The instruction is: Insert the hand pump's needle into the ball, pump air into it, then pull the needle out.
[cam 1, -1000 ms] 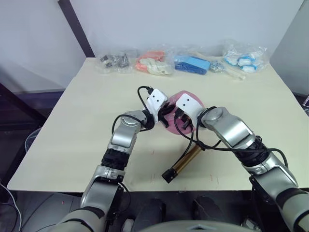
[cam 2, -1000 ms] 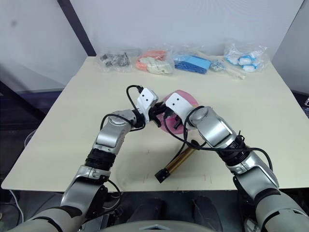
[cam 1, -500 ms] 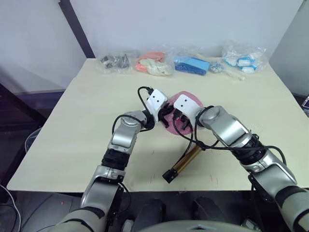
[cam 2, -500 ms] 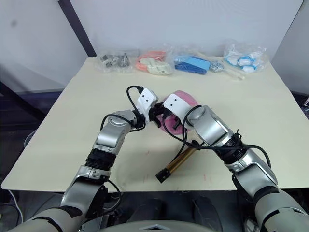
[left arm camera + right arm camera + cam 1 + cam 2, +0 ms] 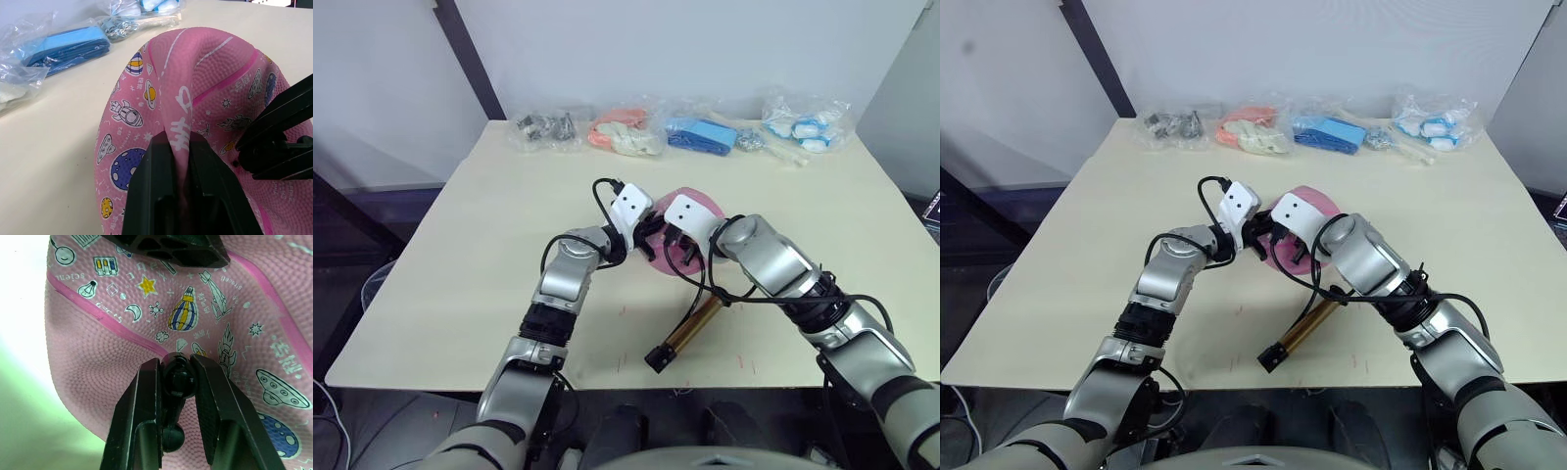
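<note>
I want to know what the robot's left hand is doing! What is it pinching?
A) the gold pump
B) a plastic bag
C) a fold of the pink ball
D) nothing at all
C: the left gripper has its two black fingers closed on a raised fold of the pink ball, while the gold pump lies on the table.

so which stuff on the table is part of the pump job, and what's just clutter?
In use:
- ball, dented, its rim pinched by the left end effector
- needle fitting, held by the right end effector against the ball
- hand pump, lying on the table

Lying about:
- clear bags of small items along the far edge
</note>
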Controlling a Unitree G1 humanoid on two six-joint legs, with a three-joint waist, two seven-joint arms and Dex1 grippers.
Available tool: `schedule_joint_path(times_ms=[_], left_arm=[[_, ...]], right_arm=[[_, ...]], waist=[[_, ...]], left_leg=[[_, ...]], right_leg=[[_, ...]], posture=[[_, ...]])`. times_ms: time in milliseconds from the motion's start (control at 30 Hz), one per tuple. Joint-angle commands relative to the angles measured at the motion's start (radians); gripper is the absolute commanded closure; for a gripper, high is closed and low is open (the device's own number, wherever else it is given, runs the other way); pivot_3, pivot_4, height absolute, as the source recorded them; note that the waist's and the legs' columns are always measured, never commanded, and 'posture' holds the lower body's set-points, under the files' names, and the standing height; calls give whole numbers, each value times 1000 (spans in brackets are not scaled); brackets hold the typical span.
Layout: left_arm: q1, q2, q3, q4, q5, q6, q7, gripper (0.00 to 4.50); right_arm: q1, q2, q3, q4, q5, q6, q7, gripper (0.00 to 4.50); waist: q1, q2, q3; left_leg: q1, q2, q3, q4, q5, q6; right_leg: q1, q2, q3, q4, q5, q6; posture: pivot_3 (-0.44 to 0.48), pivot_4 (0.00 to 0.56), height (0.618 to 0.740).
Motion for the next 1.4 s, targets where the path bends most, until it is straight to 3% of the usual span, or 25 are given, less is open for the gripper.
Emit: schedule_joint_path(times_ms=[33,1400], left_arm=[[39,-11,-69,48,19,33,-25,4500],[13,-1,-47,99,2,14,-51,4500]], right_arm=[[84,-5,101,145,10,44,37,4116],[129,24,103,387,-123,-88,102,4116]], waist=[[0,-1,-1],[0,-2,-16]], left_leg=[[0,0,0,0,0,0],[4,0,-1,-2,-2,-4]], right_leg=[[0,0,0,0,0,0],[3,0,0,-1,-2,2]], posture=[[0,150,740],[0,150,740]])
